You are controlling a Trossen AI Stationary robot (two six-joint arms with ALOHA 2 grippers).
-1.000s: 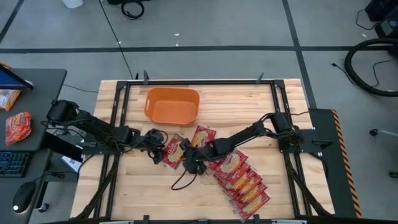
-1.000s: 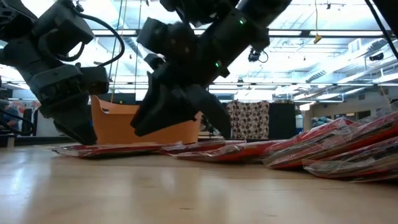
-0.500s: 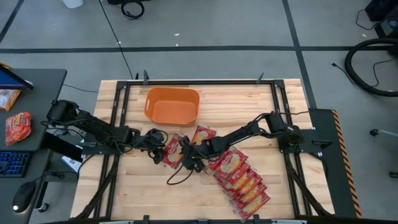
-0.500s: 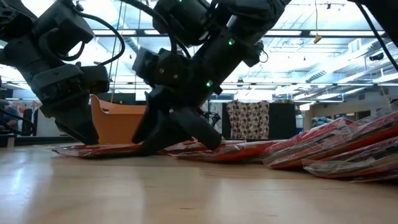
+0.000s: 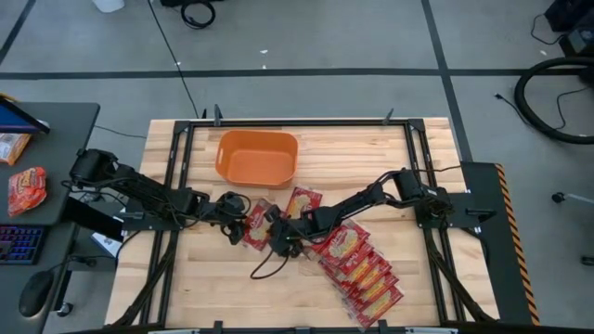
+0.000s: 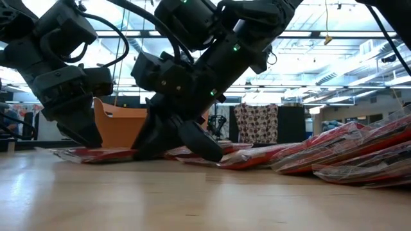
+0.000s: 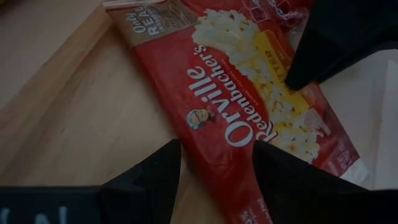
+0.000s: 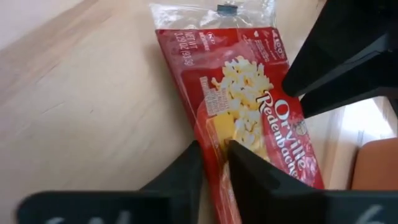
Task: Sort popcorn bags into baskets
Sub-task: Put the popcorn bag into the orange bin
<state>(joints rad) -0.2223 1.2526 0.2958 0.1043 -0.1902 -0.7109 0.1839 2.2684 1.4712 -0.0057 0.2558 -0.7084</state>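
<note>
A red popcorn bag (image 5: 257,225) with a yellow-cream picture lies flat on the wooden table between my two grippers. My left gripper (image 5: 235,227) is open at the bag's left end; in the left wrist view (image 7: 216,152) its fingers stand on either side of the bag (image 7: 249,106). My right gripper (image 5: 277,237) is down at the bag's right side, shut on its edge. The orange tub (image 5: 257,156) stands beyond them toward the far edge. Several more bags (image 5: 362,269) lie overlapped to the right. My left gripper's fingertips (image 8: 333,62) stand down at the bag's far end; I cannot tell whether they touch it. My right gripper pinches the bag's long edge (image 8: 214,134) between its two fingers (image 8: 183,171), slanting down from the table's right side. The bag lies flat on the table.
One more bag (image 5: 302,202) lies just beyond the right gripper, near the tub. A dark cable (image 5: 264,269) loops in the air from the right gripper, nearer the near edge. Black rails (image 5: 176,176) frame the tabletop. A side desk at left carries an orange-red packet (image 5: 26,187) and a keyboard.
My right gripper has moved toward the table's left and down onto the bag, and its slightly open fingers have drawn closer together on the bag's edge. The left gripper has kept still.
</note>
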